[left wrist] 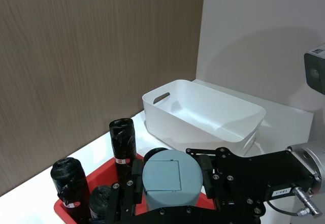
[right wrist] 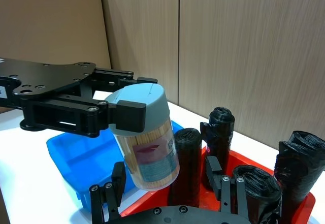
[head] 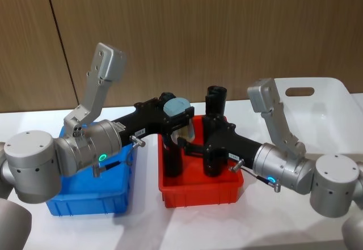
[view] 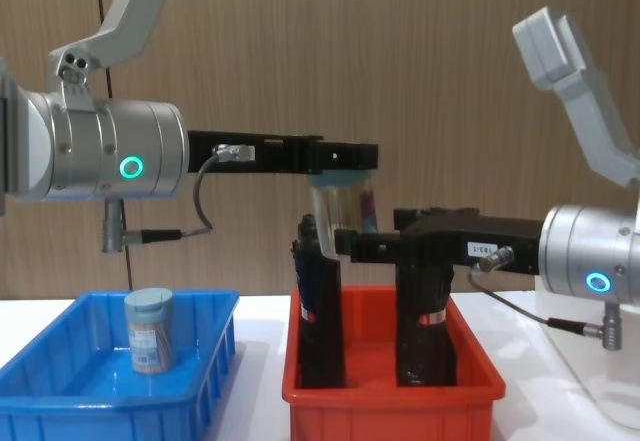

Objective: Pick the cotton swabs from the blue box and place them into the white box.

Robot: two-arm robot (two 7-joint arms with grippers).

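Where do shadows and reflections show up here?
Head view: soft shadows on the table under the blue box and red bin. Left wrist view: sheen inside the white box. Chest view: glints on the clear cotton swabs jar in the left gripper.

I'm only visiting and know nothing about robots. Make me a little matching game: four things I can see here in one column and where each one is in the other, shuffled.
Things
1. higher swab jar
2. lower swab jar
3. black rolls
4. white bin

Places
A. standing in the red bin
B. farthest to the robot's right
C. gripped by the left end effector above the red bin, with the open right end effector by its base
D. standing in the blue bin

Pairs: 1-C, 2-D, 3-A, 4-B
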